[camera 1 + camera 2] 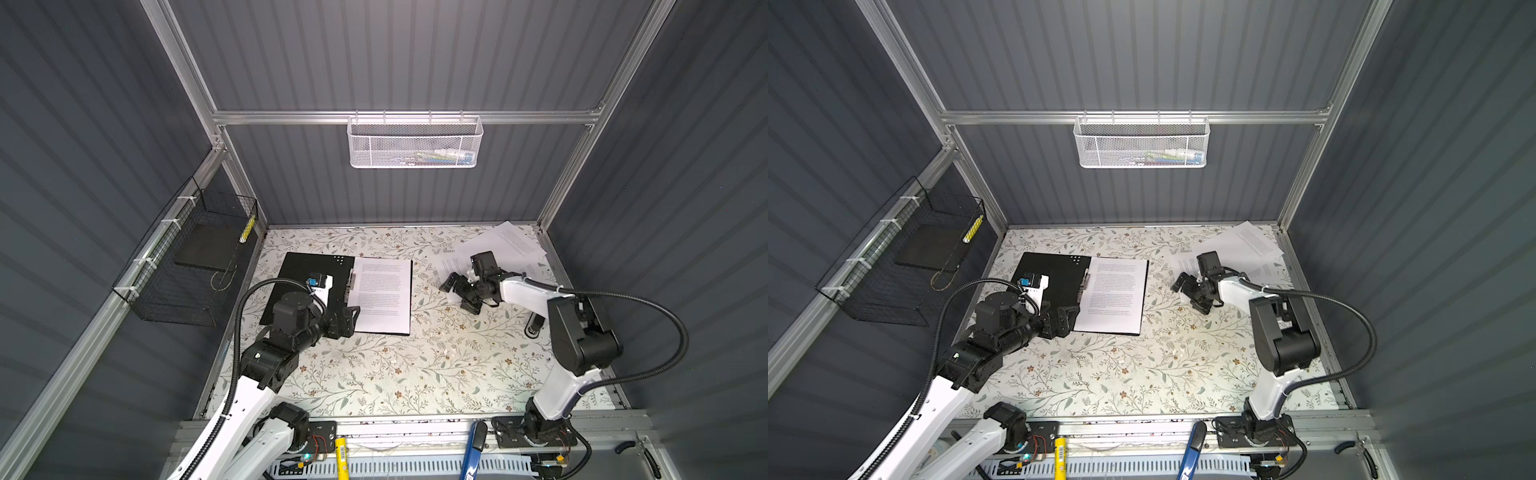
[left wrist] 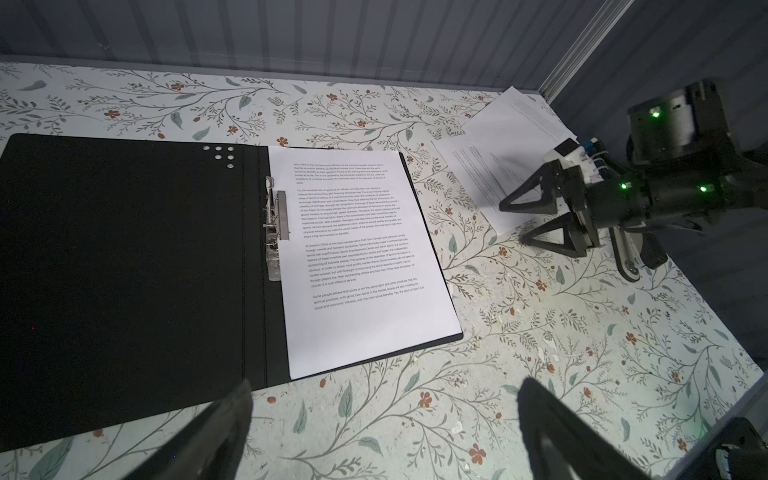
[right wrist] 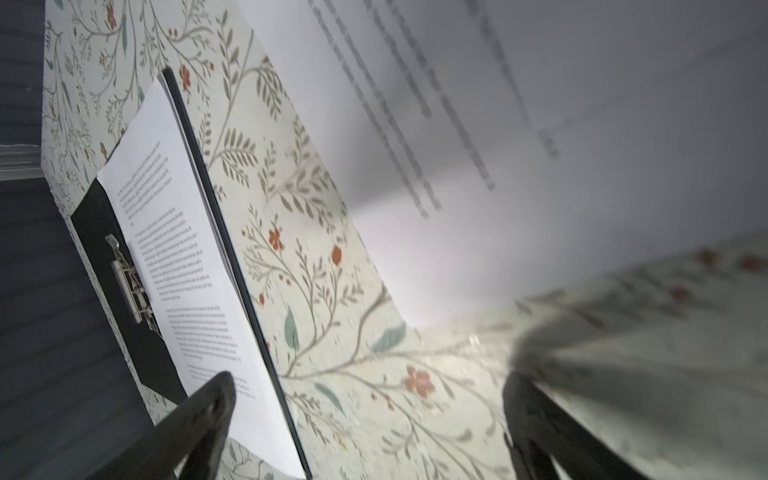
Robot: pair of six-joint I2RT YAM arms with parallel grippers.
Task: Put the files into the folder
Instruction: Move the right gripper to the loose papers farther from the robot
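The folder (image 1: 309,270) (image 1: 1054,270) lies open on the floral table at centre left, black inside up. A metal clip (image 2: 276,232) runs along its spine. One printed sheet (image 1: 384,295) (image 2: 361,249) (image 3: 178,257) lies flat on its right half. More files (image 1: 505,245) (image 1: 1237,245) (image 2: 503,153) (image 3: 540,166) lie loosely fanned in the back right corner. My left gripper (image 1: 353,322) (image 1: 1073,320) (image 2: 384,390) is open and empty at the folder's near edge. My right gripper (image 1: 457,297) (image 1: 1188,297) (image 2: 515,222) (image 3: 370,380) is open and empty, low over the table between folder and loose files.
A white mesh basket (image 1: 415,143) hangs on the back wall. A black wire basket (image 1: 187,266) is fixed to the left wall. A small dark object (image 1: 534,326) lies by the right arm. Yellow (image 1: 341,455) and blue (image 1: 473,449) tools rest on the front rail.
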